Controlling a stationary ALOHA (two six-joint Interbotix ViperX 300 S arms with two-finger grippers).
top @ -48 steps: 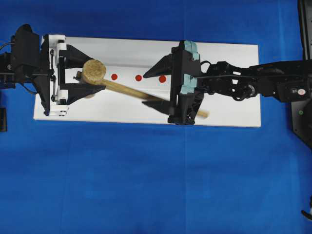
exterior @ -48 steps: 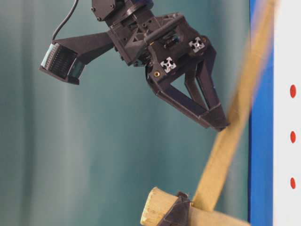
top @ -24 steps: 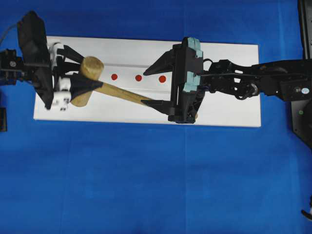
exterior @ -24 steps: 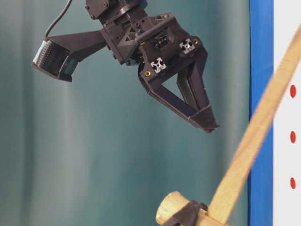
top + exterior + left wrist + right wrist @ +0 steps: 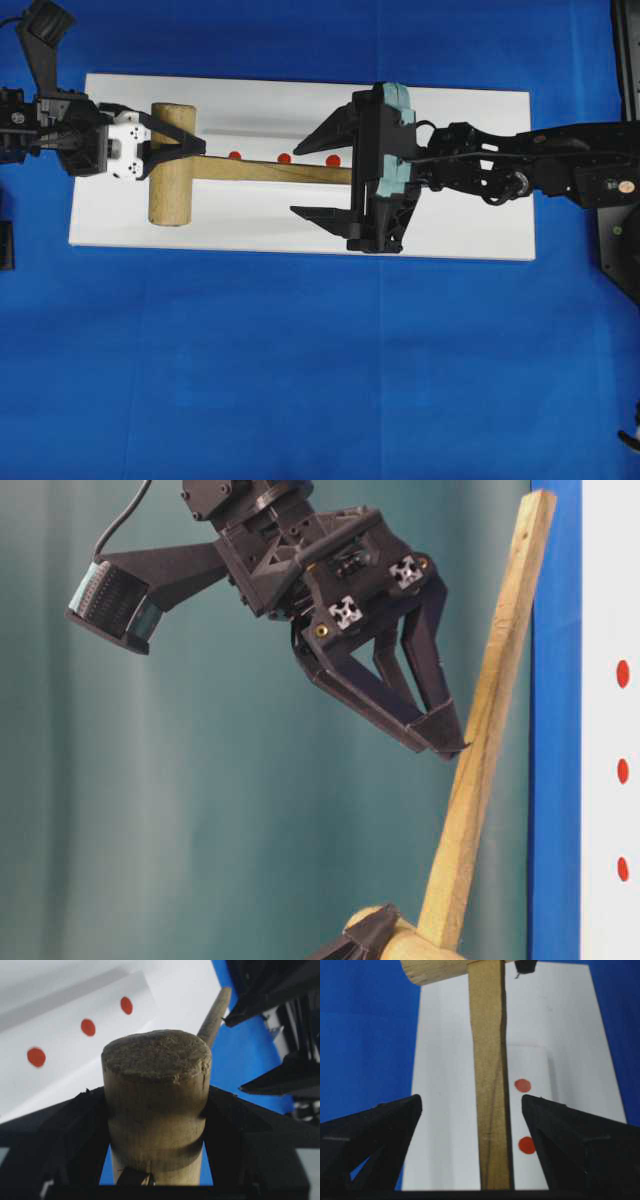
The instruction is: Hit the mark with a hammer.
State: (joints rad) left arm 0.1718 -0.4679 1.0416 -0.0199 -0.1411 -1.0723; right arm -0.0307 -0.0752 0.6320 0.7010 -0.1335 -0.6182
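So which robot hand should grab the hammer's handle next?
Probably the right hand: its fingers stand open on both sides of the hammer handle. The left hand already grips the head.

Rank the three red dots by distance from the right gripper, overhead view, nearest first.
Measured from the right gripper:
1. Right dot, beside its upper finger.
2. Middle dot, farther left.
3. Left dot, nearest the hammer head.

You will find no readable text, label, brand or number anywhere; the only signs are three plain red dots (image 5: 283, 157) on the white board (image 5: 470, 215).
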